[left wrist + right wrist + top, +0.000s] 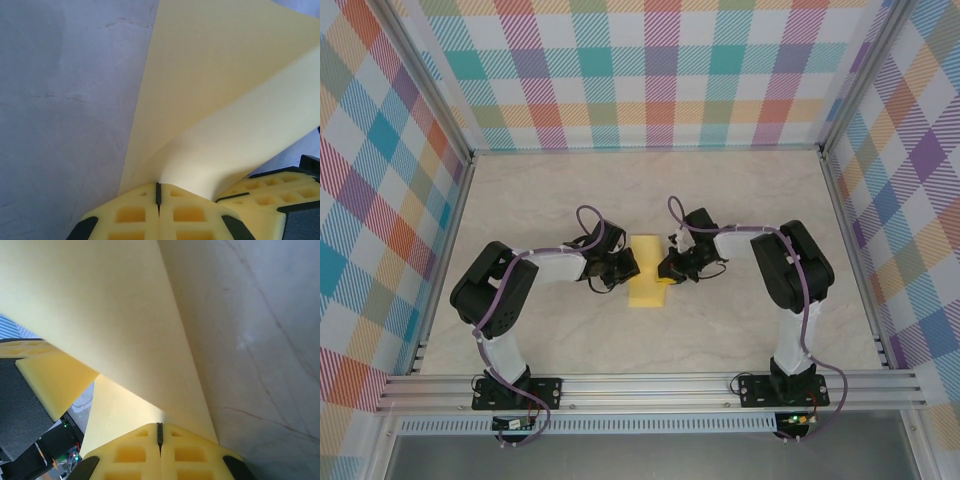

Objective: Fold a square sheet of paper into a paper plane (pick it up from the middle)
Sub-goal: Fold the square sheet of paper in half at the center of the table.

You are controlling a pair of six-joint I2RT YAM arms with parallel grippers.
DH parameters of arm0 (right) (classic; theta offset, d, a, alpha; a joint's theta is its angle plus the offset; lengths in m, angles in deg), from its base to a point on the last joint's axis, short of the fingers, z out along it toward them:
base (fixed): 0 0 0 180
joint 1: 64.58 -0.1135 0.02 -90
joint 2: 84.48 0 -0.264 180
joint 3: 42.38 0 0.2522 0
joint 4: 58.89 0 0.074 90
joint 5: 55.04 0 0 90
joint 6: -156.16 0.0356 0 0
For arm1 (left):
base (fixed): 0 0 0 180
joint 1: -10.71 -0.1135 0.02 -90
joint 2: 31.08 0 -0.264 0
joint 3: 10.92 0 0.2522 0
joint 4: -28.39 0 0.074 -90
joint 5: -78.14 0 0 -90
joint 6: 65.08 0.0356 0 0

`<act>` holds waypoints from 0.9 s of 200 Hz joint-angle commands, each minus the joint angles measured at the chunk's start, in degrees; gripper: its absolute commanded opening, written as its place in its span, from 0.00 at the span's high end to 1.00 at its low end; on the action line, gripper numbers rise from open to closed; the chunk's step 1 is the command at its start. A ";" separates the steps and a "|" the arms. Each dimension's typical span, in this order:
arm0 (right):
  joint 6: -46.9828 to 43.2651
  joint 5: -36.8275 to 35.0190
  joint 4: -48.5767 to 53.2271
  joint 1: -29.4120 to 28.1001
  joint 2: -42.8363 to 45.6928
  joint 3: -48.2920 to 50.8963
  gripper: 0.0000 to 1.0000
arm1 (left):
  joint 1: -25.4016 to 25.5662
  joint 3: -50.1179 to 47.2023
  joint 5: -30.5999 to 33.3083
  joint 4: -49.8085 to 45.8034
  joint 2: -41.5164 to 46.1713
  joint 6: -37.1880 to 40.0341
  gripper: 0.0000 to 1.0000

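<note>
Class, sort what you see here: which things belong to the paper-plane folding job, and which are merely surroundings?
Job: square sheet of paper; left gripper and right gripper, both shut on it.
Surroundings: table, checked walls, metal frame rail.

There is one yellow sheet of paper [648, 288] and one pale marbled surface [570, 190]. The arms number two, a left arm [505, 290] and a right arm [795, 265]; each ends in one hand, making a left hand [626, 268] and a right hand [668, 268], and each carries one of the two purple cables [588, 214]. Three checked walls [650, 70] make up the enclosure, one at the left, one at the back and one at the right.
</note>
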 commanded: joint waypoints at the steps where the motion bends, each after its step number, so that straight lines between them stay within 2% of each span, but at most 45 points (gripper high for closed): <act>1: -1.87 0.76 -1.53 0.26 3.35 0.97 1.00 | 0.84 -1.74 0.75 -2.72 -2.16 0.96 1.00; 28: -0.49 4.72 -5.74 0.26 5.50 2.91 1.00 | 0.85 -1.87 0.85 -2.72 -2.03 0.96 1.00; 66: -0.08 5.33 -8.03 0.26 4.04 5.98 1.00 | 0.85 -1.80 0.76 -2.72 -1.98 0.98 1.00; 130: -3.09 1.34 -7.70 0.26 2.16 9.29 1.00 | 0.85 -1.74 0.76 -2.81 -1.93 0.99 1.00; 180: -2.12 5.83 -8.93 0.03 8.31 9.04 1.00 | 0.85 -1.73 1.10 -3.21 -1.76 1.17 1.00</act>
